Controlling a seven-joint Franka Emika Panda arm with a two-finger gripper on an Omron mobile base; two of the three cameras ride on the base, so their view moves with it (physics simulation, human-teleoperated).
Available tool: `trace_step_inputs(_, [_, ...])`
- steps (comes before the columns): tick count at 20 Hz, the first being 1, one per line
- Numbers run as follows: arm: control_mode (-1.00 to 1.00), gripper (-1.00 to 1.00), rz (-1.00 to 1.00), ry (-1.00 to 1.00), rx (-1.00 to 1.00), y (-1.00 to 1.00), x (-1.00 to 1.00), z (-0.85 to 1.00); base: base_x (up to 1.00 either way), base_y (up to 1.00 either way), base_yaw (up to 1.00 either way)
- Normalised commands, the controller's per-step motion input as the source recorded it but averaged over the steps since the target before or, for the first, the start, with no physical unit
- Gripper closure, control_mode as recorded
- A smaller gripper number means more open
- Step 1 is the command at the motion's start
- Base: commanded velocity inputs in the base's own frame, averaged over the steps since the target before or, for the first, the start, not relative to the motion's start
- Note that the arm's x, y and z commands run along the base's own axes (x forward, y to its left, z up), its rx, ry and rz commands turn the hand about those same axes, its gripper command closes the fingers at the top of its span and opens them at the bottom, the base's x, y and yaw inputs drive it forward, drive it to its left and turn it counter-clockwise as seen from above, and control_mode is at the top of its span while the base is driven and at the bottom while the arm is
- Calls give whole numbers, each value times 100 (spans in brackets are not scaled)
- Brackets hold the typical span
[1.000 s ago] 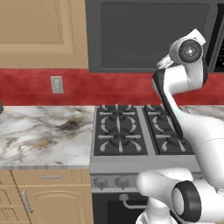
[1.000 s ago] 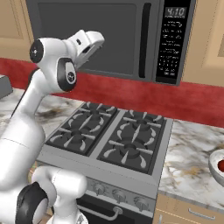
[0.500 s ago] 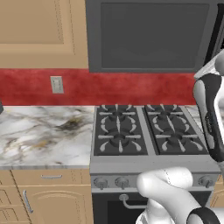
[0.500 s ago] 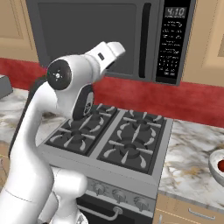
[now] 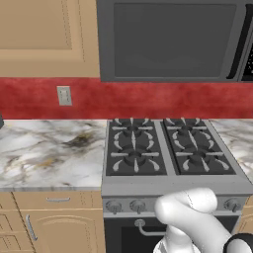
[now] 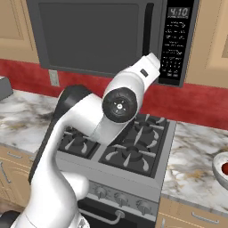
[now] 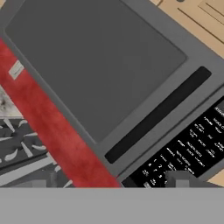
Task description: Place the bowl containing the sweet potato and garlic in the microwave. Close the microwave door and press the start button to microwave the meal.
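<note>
Above the stove (image 5: 170, 150) hangs one microwave (image 6: 111, 35), its one door (image 5: 173, 39) shut. One hand (image 6: 153, 62), wide open and holding nothing, points at the keypad (image 6: 176, 44).

Both base views face the microwave (image 5: 170, 42) above the stove (image 6: 129, 144); hand view looks close, rolled.

microwave (image 6: 111, 38): above the stove (image 5: 170, 153), at my twelve o'clock
keypad (image 6: 174, 42): at three o'clock of the microwave door (image 5: 173, 42)
counter (image 5: 49, 153): at nine o'clock of the stove
</note>
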Motion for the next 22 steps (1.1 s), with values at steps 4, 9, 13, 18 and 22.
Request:
trace_step_inputs(4, [-100, -100, 5, 0, 0, -41, -3, -3, 0, 0, 0])
trace_step_inputs(9, [-100, -100, 5, 0, 0, -31, -3, -18, 0, 0, 0])
trace_step_inputs(13, [-100, 100, 6, -1, 0, -24, 0, -22, 0, 0, 0])
trace_step_inputs(18, [-100, 100, 9, -4, 0, -6, 4, -13, 0, 0, 0])
trace_step_inputs(22, [-100, 100, 9, -1, 0, -3, 27, -1, 0, 0, 0])
